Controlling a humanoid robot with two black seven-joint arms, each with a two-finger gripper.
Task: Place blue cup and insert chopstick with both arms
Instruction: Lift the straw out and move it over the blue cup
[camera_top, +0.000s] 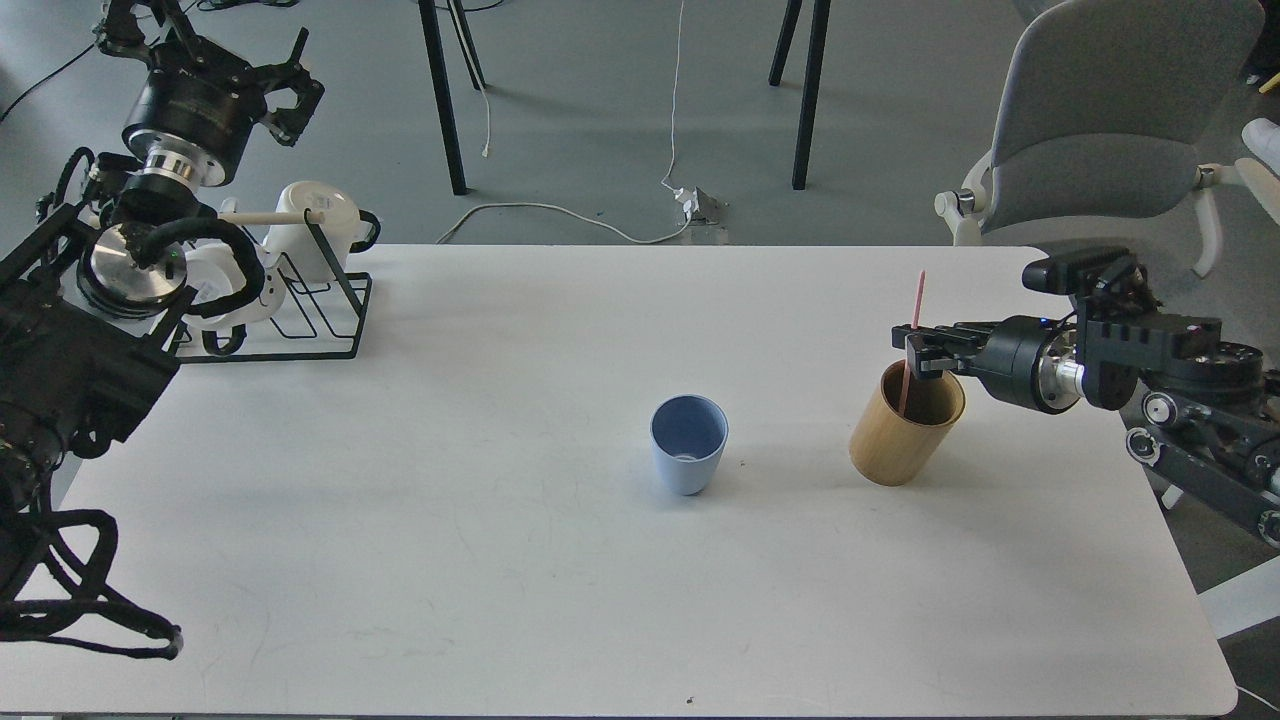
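Note:
The blue cup (688, 443) stands upright and empty near the middle of the white table (500, 560). To its right stands the tan cylindrical holder (903, 425). My right gripper (914, 350) is over the holder's rim and is shut on the pink chopstick (917, 300). The stick stands nearly upright, with its lower end inside the holder. My left gripper (285, 85) is raised at the far left, above the rack, with its fingers apart and empty.
A black wire rack (320, 315) with white mugs (315, 225) and a pale wooden rod stands at the table's back left, under my left arm. A grey chair (1100, 130) stands behind the table's right corner. Table legs and cables lie on the floor beyond.

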